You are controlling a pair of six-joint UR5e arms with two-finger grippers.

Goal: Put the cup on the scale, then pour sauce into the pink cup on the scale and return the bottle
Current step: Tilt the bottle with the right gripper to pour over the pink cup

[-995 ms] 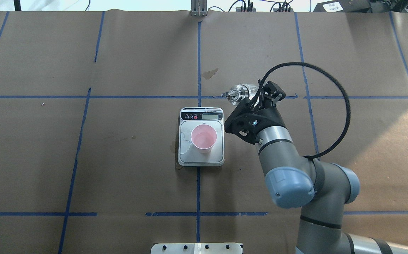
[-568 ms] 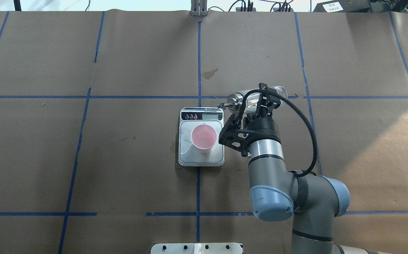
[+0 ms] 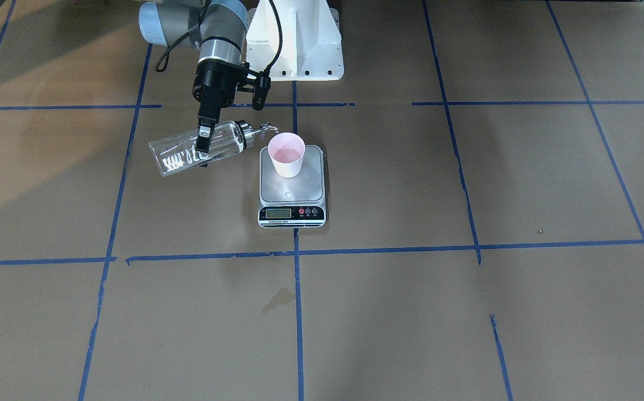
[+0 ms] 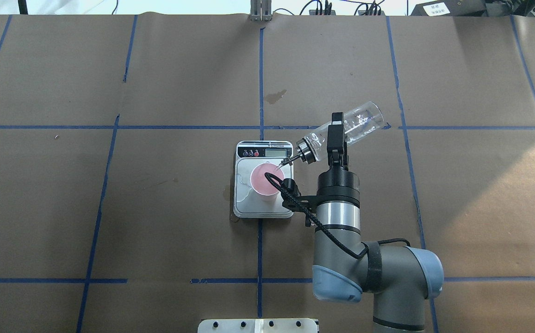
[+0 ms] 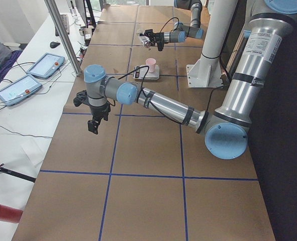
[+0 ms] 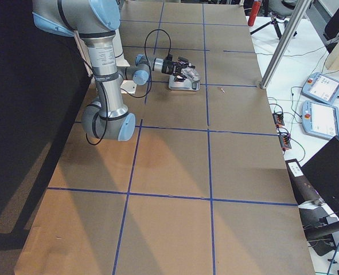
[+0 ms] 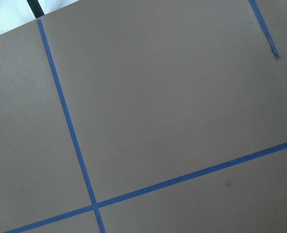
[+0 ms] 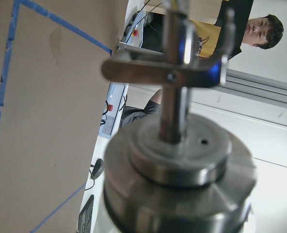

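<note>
On the scale (image 4: 244,206), dead centre of the worktop (image 4: 156,217), stands the pink cup (image 4: 266,179), upright on the steel plate. Neither has shifted in the last second.

Change is all in the glass bottle (image 4: 359,122). A second ago it hung roughly level beyond the scale's display end, spout short of the plate. Now the wrist has rolled and swung in: base cocked up and away, metal spout (image 4: 286,162) angled down with its tip at the cup's rim. Right claw (image 4: 337,138) is clamped across the bottle's mid-body, fingers closed hard on the glass.

Reading: pour step just starting. No stream visible (liquid is clear, so cannot say whether any has left). Cup placement is done; returning the bottle is still to come.

Left claw (image 5: 94,124) hangs well off to the robot's left over bare paper, holding nothing I can see; it stands wide open.

Worktop is brown paper gridded with blue tape (image 4: 260,83). Dark stain (image 4: 227,194) against the scale's edge, another blotch (image 4: 274,96) farther out.

Room: white robot pedestal (image 3: 294,39) behind the scale, tablets (image 5: 17,88) on a side bench, and an operator (image 8: 260,29) seated beyond.
</note>
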